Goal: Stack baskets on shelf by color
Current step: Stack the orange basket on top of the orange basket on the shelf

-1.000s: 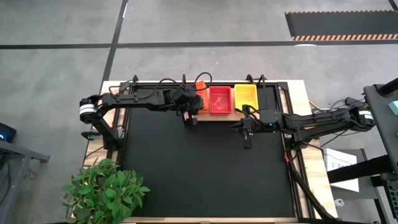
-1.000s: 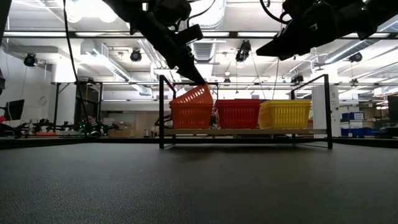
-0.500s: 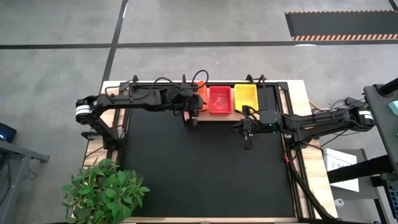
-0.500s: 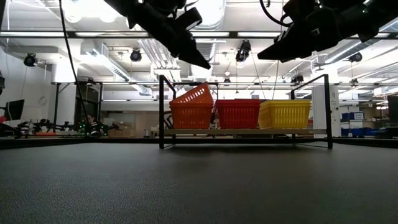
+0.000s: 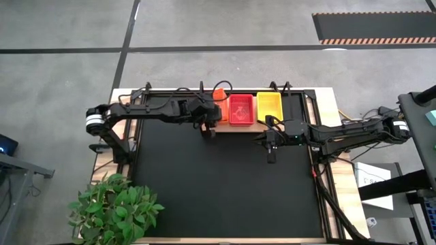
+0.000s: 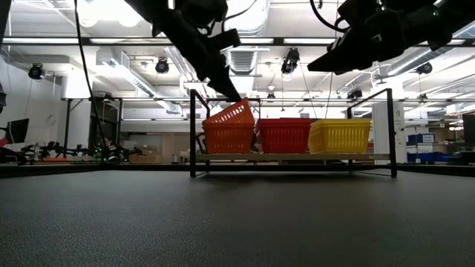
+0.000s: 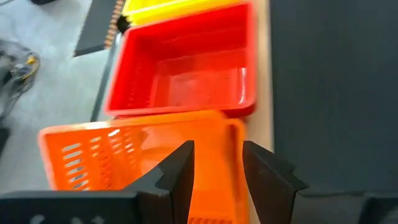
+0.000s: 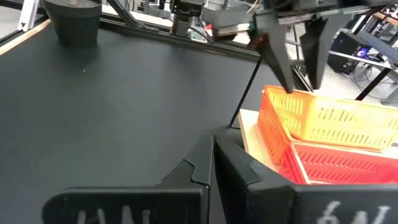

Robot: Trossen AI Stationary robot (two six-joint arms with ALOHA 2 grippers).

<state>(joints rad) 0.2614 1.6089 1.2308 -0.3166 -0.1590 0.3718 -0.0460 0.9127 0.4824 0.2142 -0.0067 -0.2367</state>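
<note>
Three basket stacks stand side by side on the wooden shelf [image 6: 297,156]: orange [image 5: 219,102], red [image 5: 240,109] and yellow [image 5: 269,104]. The top orange basket [image 6: 228,113] sits tilted in its stack, with the side toward the red basket [image 6: 283,135] higher. My left gripper [image 7: 217,152] is open and comes down from above. Its fingers stand on either side of that basket's near wall [image 7: 233,134]. My right gripper [image 5: 271,155] is shut and hovers over the black mat in front of the yellow stack [image 6: 339,136]. My left gripper [image 8: 301,84] is open and points down. One finger is inside and one outside the near wall of the top orange basket [image 8: 292,99]. In the low view its tip [image 6: 236,96] reaches the raised rim. I cannot tell whether the fingers touch it.
Thin black uprights [image 6: 192,133] frame the shelf at the table's far edge. The large black mat [image 5: 225,184] covers the near part of the table. A potted plant [image 5: 112,207] stands at the near left corner. A black cylinder [image 8: 73,22] stands on the mat.
My left gripper rose off the orange stack about half a second ago, then came back down onto the tilted basket's raised rim. The baskets kept their places and the top orange one stayed tilted.
</note>
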